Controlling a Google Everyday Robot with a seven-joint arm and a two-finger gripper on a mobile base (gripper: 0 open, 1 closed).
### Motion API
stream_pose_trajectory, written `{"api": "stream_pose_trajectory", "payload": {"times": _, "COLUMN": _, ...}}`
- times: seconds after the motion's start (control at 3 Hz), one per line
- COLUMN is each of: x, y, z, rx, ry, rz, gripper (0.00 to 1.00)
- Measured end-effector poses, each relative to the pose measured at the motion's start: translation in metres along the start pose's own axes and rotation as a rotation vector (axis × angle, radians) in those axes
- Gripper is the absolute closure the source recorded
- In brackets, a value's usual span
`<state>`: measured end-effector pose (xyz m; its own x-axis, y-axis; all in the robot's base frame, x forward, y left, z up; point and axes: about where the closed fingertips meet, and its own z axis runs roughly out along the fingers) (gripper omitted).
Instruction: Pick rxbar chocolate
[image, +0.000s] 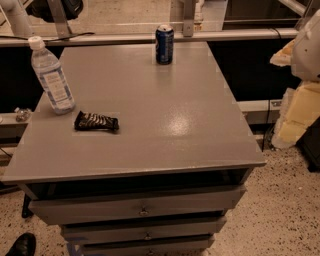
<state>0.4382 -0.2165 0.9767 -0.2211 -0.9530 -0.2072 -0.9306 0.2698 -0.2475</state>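
The rxbar chocolate (96, 121) is a small flat bar in a shiny black wrapper with pale lettering. It lies flat on the left front part of the grey cabinet top (165, 115), just right of the water bottle's base. My gripper (295, 117) shows as a pale white and cream shape at the right edge of the camera view. It is off the cabinet's right side, far from the bar and touching nothing on the top.
A clear water bottle (51, 76) with a white cap stands at the left edge. A dark blue soda can (164, 44) stands at the back centre. Below the top are several drawers (140, 207). A rail (240, 36) runs behind the cabinet.
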Motion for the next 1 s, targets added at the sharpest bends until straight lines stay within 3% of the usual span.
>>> {"api": "stream_pose_trajectory", "payload": {"times": 0.67, "x": -0.005, "y": 0.000, "z": 0.000, "rx": 0.007, "ry": -0.021, "rz": 0.006, "gripper": 0.00}}
{"api": "stream_pose_trajectory", "payload": {"times": 1.0, "x": -0.031, "y": 0.006, "z": 0.009, "rx": 0.006, "ry": -0.118, "rz": 0.010, "gripper": 0.00}}
